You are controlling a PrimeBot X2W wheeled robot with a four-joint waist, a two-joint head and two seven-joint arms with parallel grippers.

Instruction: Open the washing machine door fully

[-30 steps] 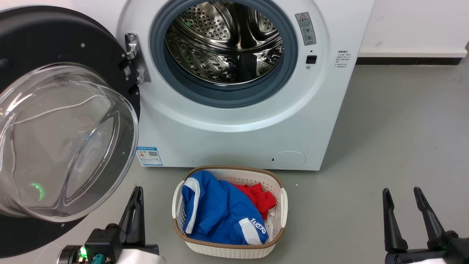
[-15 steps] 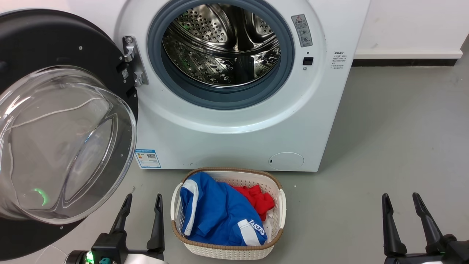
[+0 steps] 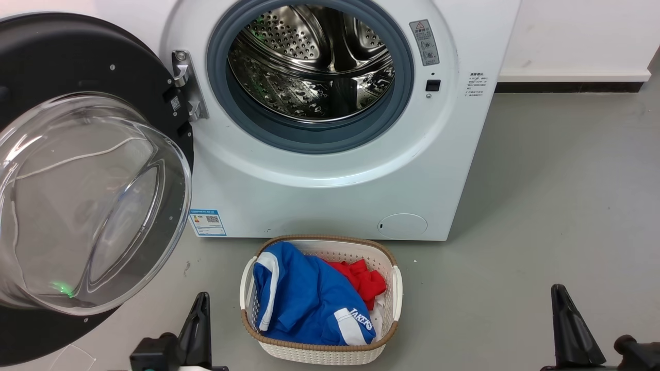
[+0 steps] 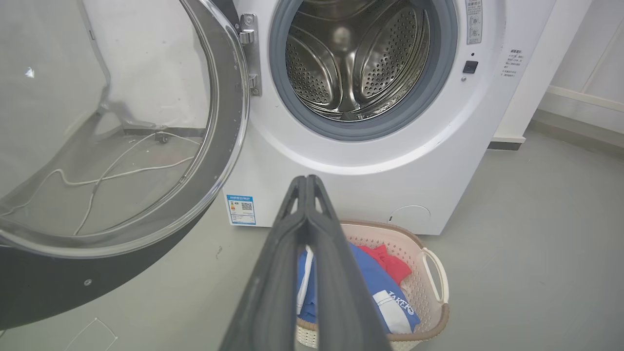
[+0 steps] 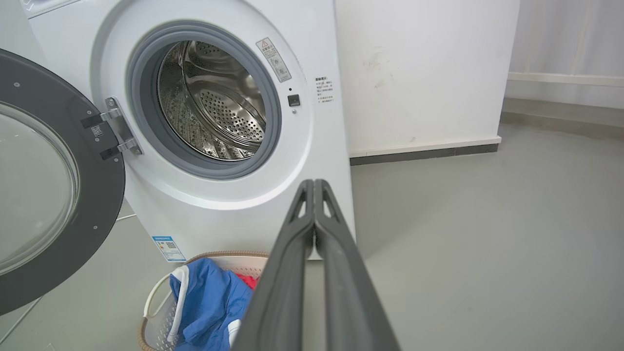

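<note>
Washing machine door (image 3: 82, 56): glossy black disc with a bulging clear glass bowl (image 3: 87, 206), found swung wide at the left, hung on a metal hinge (image 3: 188, 82). Washing machine (image 3: 319, 190): smooth white box, far centre; perforated steel drum (image 3: 309, 56) ringed by grey rubber (image 3: 319, 139). White lattice basket (image 3: 325, 355) with a woven brown rim was set just before the machine, blue cloth (image 3: 304, 304) heaped inside. Left gripper (image 4: 308, 181) was held low at near left, right gripper (image 5: 313, 184) low at near right, both pointed toward the machine. On each, the fingers were seen pressed together, nothing gripped or touched.
</note>
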